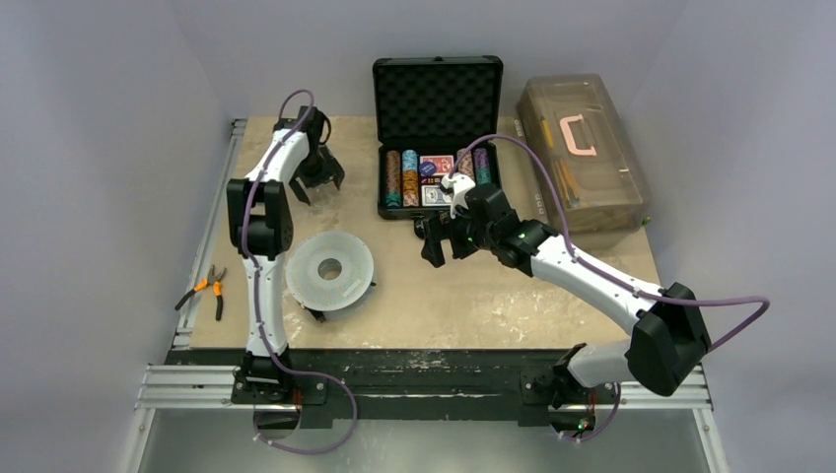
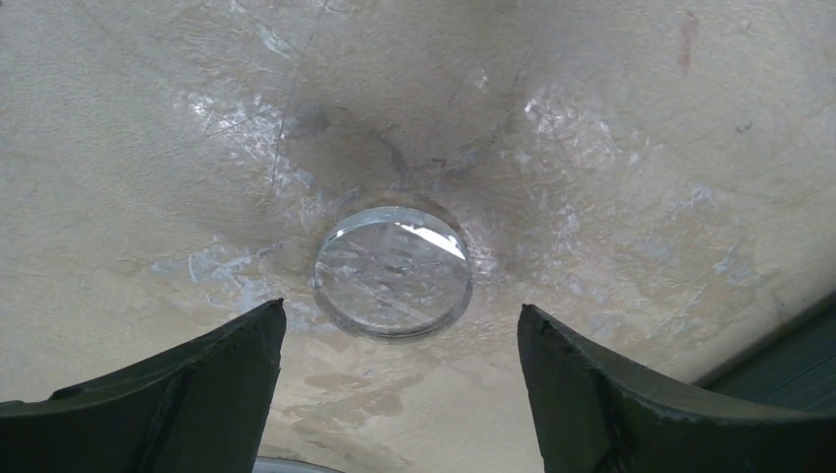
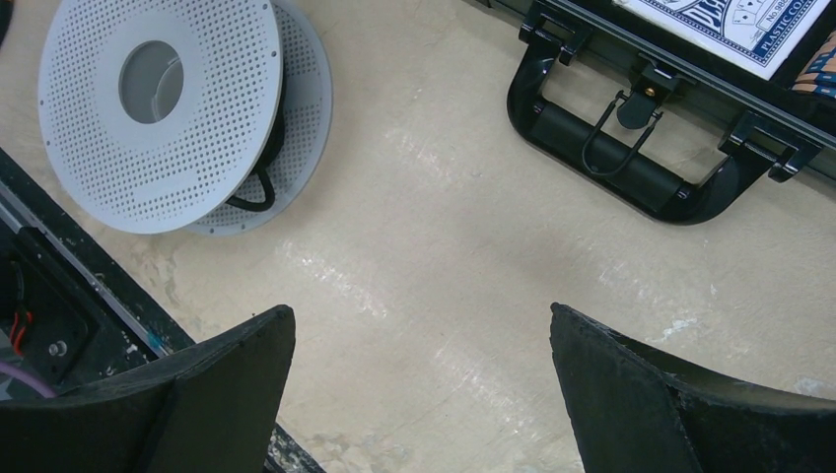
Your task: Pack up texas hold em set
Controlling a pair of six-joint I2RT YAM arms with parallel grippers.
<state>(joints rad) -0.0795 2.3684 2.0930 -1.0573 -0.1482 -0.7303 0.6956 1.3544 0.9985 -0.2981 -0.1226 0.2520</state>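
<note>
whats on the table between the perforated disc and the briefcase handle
Nothing: in the right wrist view, only bare tabletop runs between the disc and the handle.

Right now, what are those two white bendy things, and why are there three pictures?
They are two robot arms, each ending in a two-finger gripper. One picture looks down from above; the other two come from wrist cameras. On the beige table lie an open black briefcase with coloured poker chips, a grey-white holed disc, a see-through brown toolbox and, at its left edge, orange-handled pliers. The left gripper is open over a small clear round disc; the right gripper is open over bare table. Neither holds anything.
</note>
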